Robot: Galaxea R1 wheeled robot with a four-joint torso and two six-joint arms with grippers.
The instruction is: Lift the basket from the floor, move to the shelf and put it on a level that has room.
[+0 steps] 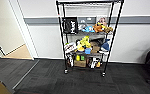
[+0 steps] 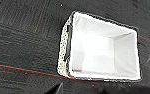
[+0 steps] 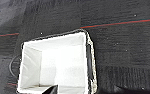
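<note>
dark grey carpet tiles (image 2: pixel 26 47) ran under everything, crossed by a thin red line (image 3: pixel 116 23). the basket (image 2: pixel 101 47) stood upright on that floor, its pale inside open to both wrist cameras — below each wrist, not lifted. both grippers were wide open. ahead against the wall stood the shelf (image 1: pixel 88 37) — lower tiers crowded with toys, top level (image 1: pixel 88 2) bare.
</note>
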